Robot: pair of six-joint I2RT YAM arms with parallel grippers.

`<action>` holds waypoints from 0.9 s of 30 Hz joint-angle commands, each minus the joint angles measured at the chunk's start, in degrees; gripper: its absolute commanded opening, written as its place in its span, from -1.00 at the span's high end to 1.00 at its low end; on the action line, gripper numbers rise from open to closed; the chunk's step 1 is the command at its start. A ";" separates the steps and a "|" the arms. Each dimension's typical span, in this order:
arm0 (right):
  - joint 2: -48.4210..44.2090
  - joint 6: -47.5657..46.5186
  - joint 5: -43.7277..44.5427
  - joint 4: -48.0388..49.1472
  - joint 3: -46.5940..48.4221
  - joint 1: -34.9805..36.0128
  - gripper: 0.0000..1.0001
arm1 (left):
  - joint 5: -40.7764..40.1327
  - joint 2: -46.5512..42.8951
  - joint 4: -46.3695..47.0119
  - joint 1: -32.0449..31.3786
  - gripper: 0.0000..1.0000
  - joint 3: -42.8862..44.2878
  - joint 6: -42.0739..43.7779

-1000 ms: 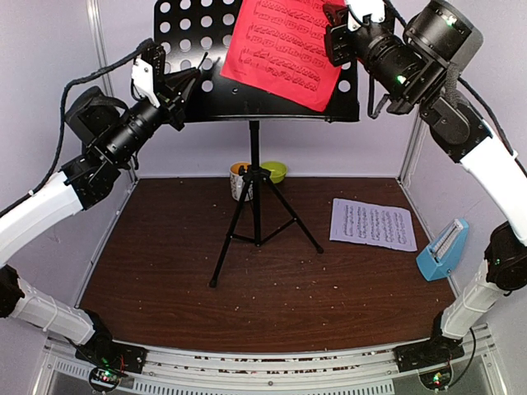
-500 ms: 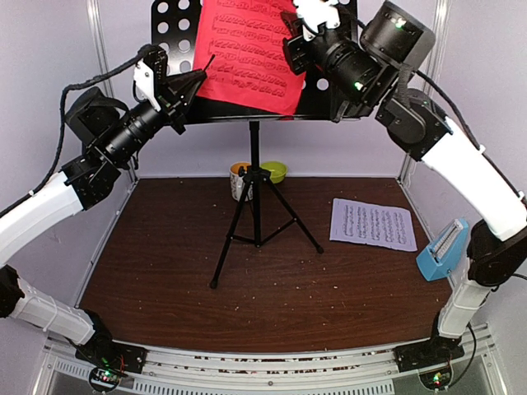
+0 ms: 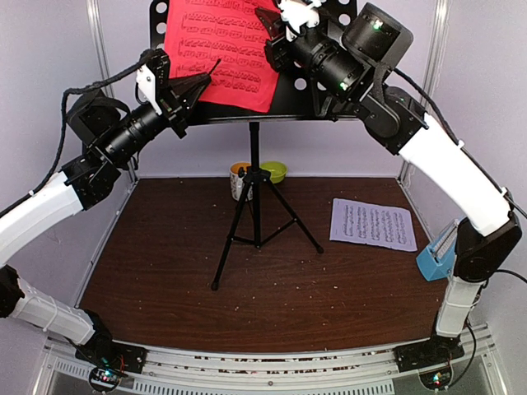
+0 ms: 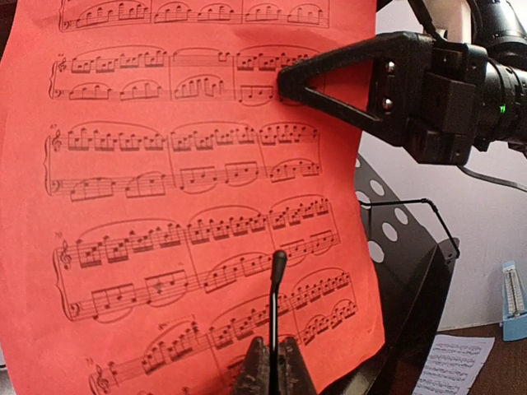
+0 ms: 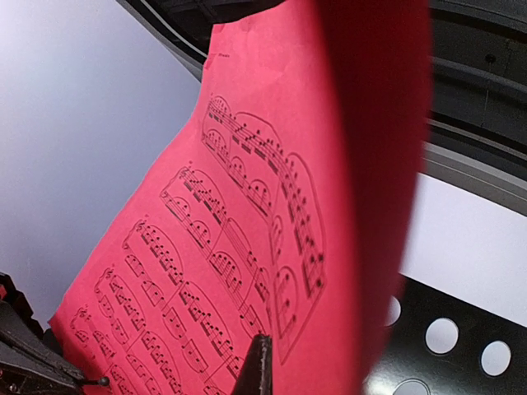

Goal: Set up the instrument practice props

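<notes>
A mug (image 3: pixel 238 181) and green bowl (image 3: pixel 274 171) sit behind the legs of the stand (image 3: pixel 292 105). A pale page (image 3: pixel 373 224) and blue metronome (image 3: pixel 432 257) lie lower right on the brown worktop (image 3: pixel 165 271), between pale walls (image 3: pixel 49 49). Top centre, the red page (image 3: pixel 216 45) leans on the stand, right fingers (image 4: pixel 329 78) pinching its right edge, left fingers (image 4: pixel 292 372) clenched on a thin wire (image 4: pixel 274 304) before it.

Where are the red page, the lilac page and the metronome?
red page (image 3: pixel 216 49): top view, middle of the sheet.
lilac page (image 3: pixel 372 224): top view, middle of the sheet.
metronome (image 3: pixel 430 262): top view, its visible blue side.
</notes>
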 commanded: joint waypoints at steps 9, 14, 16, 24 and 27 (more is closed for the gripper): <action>2.69 3.13 -11.37 0.41 3.24 -2.22 1.00 | 3.78 -0.43 2.46 -0.17 1.00 0.15 0.67; 2.92 1.94 -11.89 -0.87 2.99 -2.29 0.97 | 3.78 -0.27 2.53 -0.21 1.00 0.19 0.64; 2.92 1.71 -11.57 -0.77 2.54 -2.37 0.84 | 3.78 -0.17 2.55 -0.16 1.00 0.19 0.72; 2.74 2.22 -10.06 0.76 1.86 -2.50 0.35 | 3.44 -0.15 2.64 -0.16 1.00 0.10 0.86; 2.66 2.47 -9.20 1.60 1.67 -2.57 0.27 | 3.25 -0.09 2.64 -0.16 1.00 0.01 0.81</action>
